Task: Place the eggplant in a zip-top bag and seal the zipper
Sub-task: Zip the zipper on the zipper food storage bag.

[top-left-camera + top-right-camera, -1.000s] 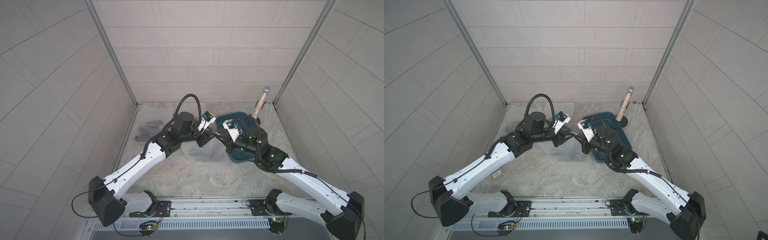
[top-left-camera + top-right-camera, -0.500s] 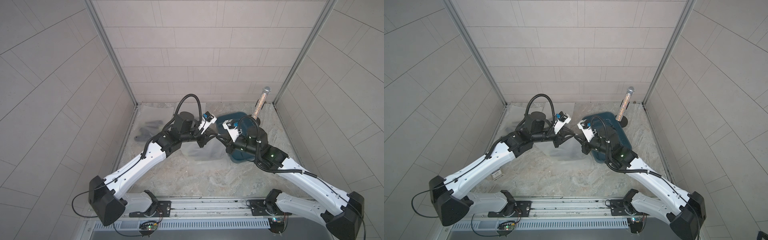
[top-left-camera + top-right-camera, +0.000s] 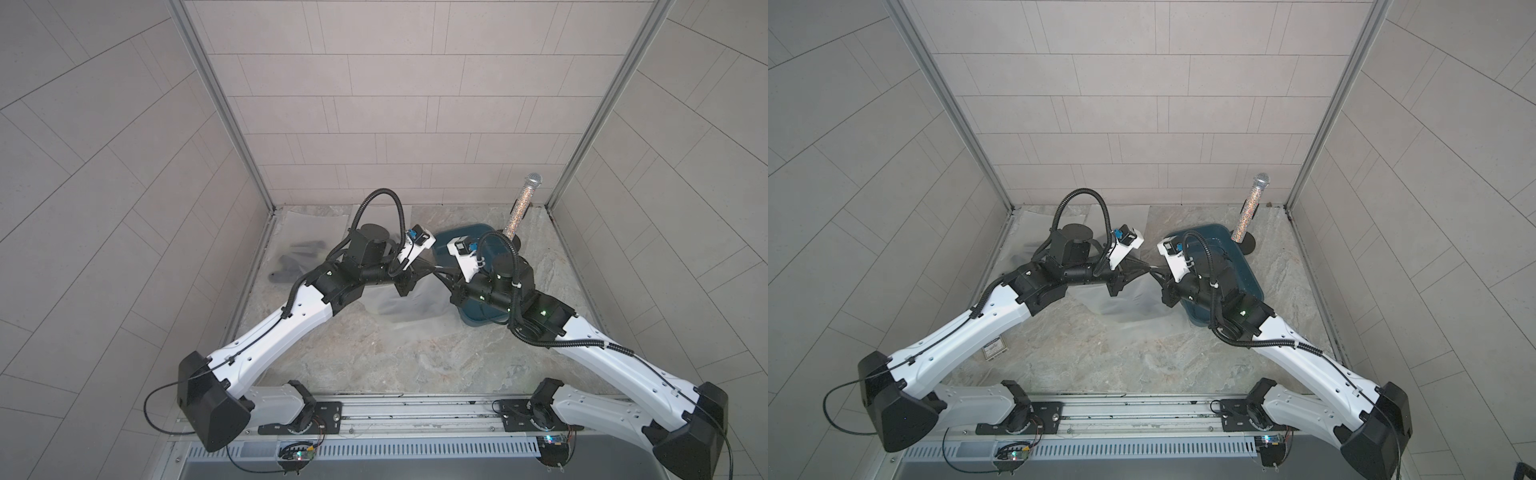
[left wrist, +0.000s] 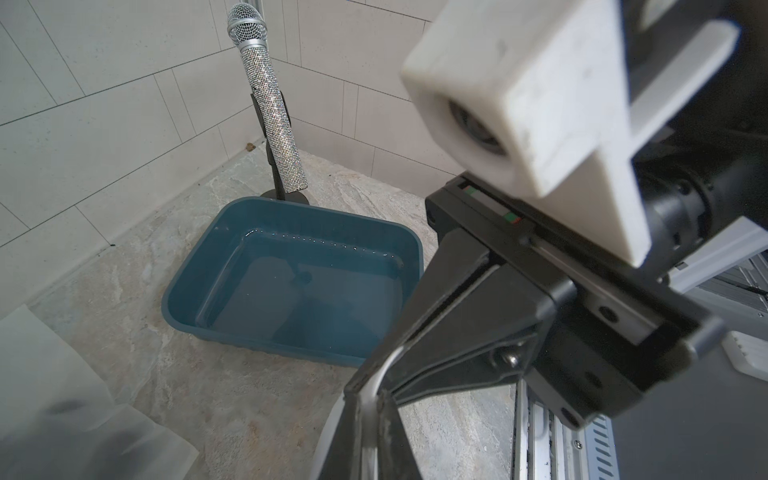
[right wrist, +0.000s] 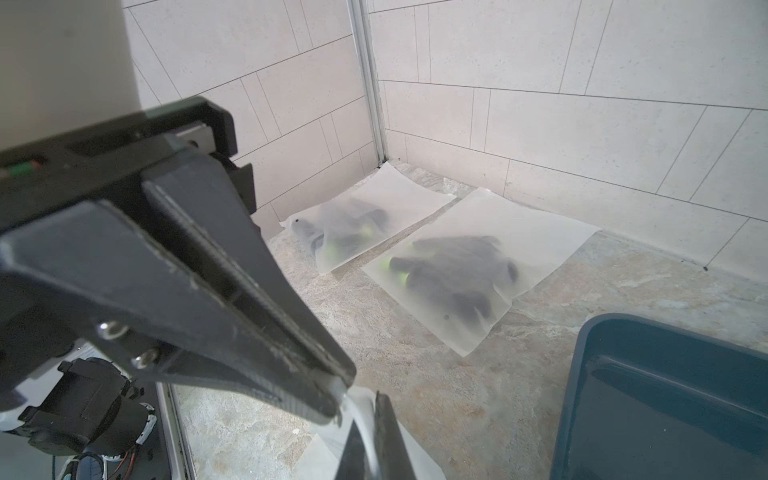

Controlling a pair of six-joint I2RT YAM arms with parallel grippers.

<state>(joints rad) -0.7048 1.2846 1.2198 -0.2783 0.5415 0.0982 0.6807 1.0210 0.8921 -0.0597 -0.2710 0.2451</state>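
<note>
Tiled walls and a veined stone floor [image 3: 374,357] are recorded as the setting.

Item 1: left gripper [image 5: 338,399]. The jaws are pressed together on the top edge of a frosted zip-top bag [image 3: 399,305].

Item 2: right gripper [image 4: 368,380]. It is likewise clamped flat on the same edge and is met tip to tip by the left, above the middle of the floor.

Item 3: the held bag. In both top views its body is seen hanging below the two grippers and slumped onto the floor. Its contents cannot be made out.

Item 4: blue tub [image 4: 257,338]. It is set on the floor just beside the held bag, on the right side, and is partly covered by the right arm in both top views.

Item 5: glittered microphone [image 4: 274,108]. It is held tilted on a black stand [image 4: 286,195] behind the tub, at the rear right corner.

Item 6: dark eggplants [image 5: 453,274] with green stem ends. They are found inside two further frosted bags [image 5: 540,232], laid flat side by side at the rear left corner, well apart from the grippers.
</note>
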